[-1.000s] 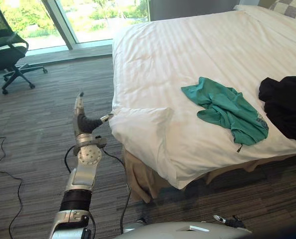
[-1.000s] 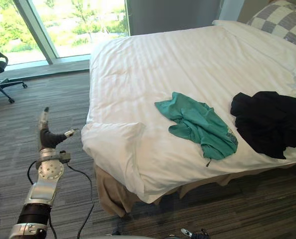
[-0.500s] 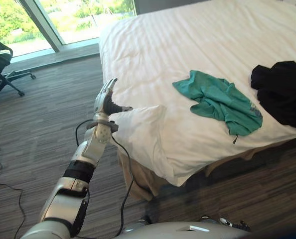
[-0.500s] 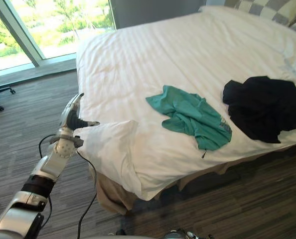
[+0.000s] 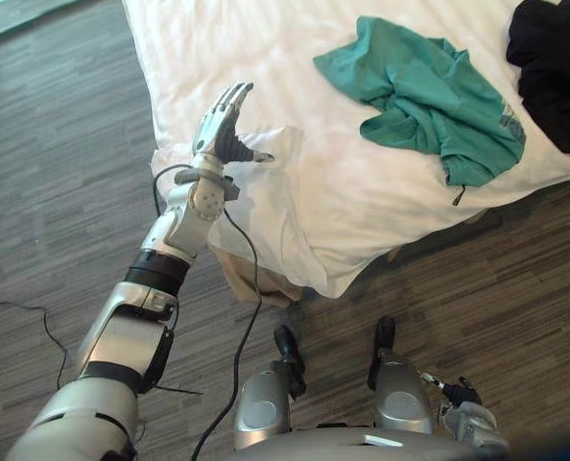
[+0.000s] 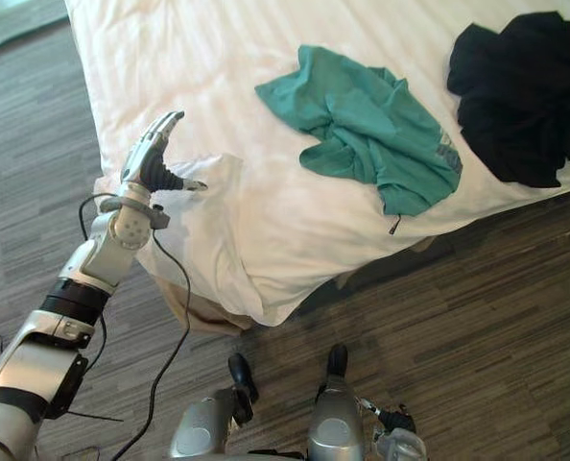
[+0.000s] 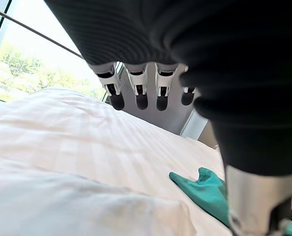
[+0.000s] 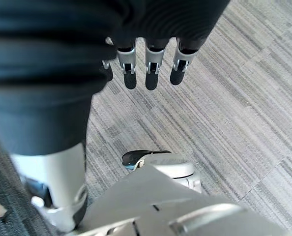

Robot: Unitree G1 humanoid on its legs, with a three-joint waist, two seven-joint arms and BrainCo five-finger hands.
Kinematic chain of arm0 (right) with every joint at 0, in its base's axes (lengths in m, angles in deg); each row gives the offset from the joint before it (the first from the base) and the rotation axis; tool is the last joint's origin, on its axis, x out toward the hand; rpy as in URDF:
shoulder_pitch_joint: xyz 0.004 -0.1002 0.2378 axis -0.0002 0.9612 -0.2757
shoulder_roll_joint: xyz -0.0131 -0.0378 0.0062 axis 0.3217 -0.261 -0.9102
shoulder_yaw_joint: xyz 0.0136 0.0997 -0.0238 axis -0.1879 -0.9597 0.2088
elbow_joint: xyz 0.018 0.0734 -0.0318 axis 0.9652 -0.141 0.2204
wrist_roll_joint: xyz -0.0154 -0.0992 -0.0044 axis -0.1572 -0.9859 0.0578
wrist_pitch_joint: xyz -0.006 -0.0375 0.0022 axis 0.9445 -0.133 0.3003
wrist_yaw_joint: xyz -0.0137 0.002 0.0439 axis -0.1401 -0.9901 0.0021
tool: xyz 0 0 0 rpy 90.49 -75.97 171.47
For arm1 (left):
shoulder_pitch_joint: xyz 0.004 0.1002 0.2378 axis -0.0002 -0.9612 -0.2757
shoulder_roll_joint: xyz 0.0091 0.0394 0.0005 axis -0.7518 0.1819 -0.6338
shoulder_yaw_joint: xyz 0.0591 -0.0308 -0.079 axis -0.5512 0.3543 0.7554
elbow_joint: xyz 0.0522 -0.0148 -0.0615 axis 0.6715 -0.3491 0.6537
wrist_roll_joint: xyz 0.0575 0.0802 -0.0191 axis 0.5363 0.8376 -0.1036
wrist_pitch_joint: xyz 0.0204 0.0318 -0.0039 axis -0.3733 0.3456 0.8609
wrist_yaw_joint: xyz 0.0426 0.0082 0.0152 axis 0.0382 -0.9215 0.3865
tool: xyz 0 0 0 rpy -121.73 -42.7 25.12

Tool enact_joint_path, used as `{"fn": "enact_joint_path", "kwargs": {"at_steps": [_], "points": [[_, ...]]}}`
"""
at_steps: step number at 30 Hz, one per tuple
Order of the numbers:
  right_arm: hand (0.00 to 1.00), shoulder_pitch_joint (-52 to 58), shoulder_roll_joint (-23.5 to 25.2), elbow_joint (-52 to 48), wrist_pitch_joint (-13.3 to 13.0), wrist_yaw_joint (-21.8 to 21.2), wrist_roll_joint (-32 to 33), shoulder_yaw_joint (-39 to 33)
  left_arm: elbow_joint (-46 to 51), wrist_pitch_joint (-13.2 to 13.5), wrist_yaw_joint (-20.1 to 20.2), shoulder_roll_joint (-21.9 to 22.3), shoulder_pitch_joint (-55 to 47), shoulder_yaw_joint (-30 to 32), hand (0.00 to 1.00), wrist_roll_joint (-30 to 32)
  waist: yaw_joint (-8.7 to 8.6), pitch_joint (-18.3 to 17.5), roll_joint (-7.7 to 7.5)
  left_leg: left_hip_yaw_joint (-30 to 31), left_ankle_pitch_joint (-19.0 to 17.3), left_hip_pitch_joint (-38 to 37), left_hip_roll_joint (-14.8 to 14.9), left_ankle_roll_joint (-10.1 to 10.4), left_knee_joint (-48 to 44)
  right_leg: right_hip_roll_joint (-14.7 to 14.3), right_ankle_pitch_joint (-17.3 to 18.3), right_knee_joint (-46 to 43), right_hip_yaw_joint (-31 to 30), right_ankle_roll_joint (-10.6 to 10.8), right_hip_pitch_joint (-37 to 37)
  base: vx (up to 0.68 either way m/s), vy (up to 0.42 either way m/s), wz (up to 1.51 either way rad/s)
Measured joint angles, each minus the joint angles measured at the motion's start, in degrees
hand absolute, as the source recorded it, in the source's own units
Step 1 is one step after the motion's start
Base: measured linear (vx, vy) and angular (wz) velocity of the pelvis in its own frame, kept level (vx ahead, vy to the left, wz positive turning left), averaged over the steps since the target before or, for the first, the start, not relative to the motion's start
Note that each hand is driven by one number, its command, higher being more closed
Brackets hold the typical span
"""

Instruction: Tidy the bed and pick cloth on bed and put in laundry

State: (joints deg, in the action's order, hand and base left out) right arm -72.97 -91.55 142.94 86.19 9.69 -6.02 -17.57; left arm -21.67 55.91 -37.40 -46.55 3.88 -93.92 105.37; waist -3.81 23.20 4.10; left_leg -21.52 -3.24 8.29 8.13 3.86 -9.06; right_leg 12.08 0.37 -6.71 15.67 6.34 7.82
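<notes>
We log the left hand [image 5: 225, 123] lower and in from the floor side, now hanging over the turned-back flap [image 5: 271, 187] at the near left corner of the bed [image 5: 218, 38], fingers straight, thumb out, holding nothing (the view has dipped too, so part of that shift is ours). We judge flattening comes first. The teal cloth [image 5: 429, 96] and black cloth [image 5: 558, 58] lie untouched by the near edge, not touching each other. Bare duvet [image 5: 333, 192] between hand and teal cloth leaves room; the floor [image 5: 55, 192] drops off just left. The right hand [image 8: 151, 61] hangs relaxed, empty.
</notes>
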Motion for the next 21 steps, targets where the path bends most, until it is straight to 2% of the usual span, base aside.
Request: {"fn": "enact_joint_path", "kwargs": {"at_steps": [7,12,13,16,17,21], "points": [[0.0,-3.9,-0.2,-0.1,0.1,-0.2,0.6,0.3,-0.1,-2.8,4.8,-0.6,3.5,-1.3,0.0,0.5,0.09,2.4,0.64,0.3,-1.4,2.4,0.4,-0.6,-4.2,0.6,0.2,-1.8,0.2,-0.3,1.1,-0.01,0.008,0.02],[0.0,-7.1,-1.4,0.2,1.1,-1.0,1.8,1.9,-9.2,-4.7,9.0,-0.5,6.2,-5.1,0.0,2.5,0.05,4.5,0.79,0.7,-2.6,3.4,0.5,-1.1,-5.6,1.1,0.7,-3.9,0.2,-0.2,2.4,-0.08,0.026,0.02],[0.0,-7.5,-1.5,0.4,1.4,-1.2,2.1,2.0,-10.2,-4.7,10.6,-0.5,6.2,-5.9,0.0,2.6,0.11,4.6,0.83,0.7,-2.6,4.4,0.6,-1.1,-6.2,1.1,0.7,-4.3,0.1,-0.1,3.3,-0.08,0.014,0.0],[0.0,-8.6,-2.0,1.0,2.1,-1.7,2.2,2.0,-11.4,-4.5,12.0,-0.5,6.9,-6.1,0.0,3.1,0.14,5.0,0.74,0.5,-2.6,5.0,0.8,-1.2,-6.5,1.1,0.7,-4.4,0.1,-0.1,3.9,-0.02,0.002,0.0],[0.0,-8.8,-2.0,1.1,2.1,-1.7,2.2,2.0,-11.5,-4.5,12.4,-0.5,7.0,-6.1,1.0,3.1,0.14,5.0,0.74,0.4,-2.6,4.9,0.8,-1.2,-6.5,1.1,0.7,-4.5,0.0,-0.1,3.9,0.0,-0.002,-0.05],[0.0,-10.2,-2.3,1.8,2.2,-2.2,2.2,2.2,-13.5,-4.5,13.2,-0.5,9.3,-7.3,1.0,3.0,0.24,5.0,0.74,0.1,-2.6,4.8,0.9,-1.2,-6.5,1.1,0.7,-4.5,-0.1,-0.1,4.0,0.01,-0.002,-0.02]]}}
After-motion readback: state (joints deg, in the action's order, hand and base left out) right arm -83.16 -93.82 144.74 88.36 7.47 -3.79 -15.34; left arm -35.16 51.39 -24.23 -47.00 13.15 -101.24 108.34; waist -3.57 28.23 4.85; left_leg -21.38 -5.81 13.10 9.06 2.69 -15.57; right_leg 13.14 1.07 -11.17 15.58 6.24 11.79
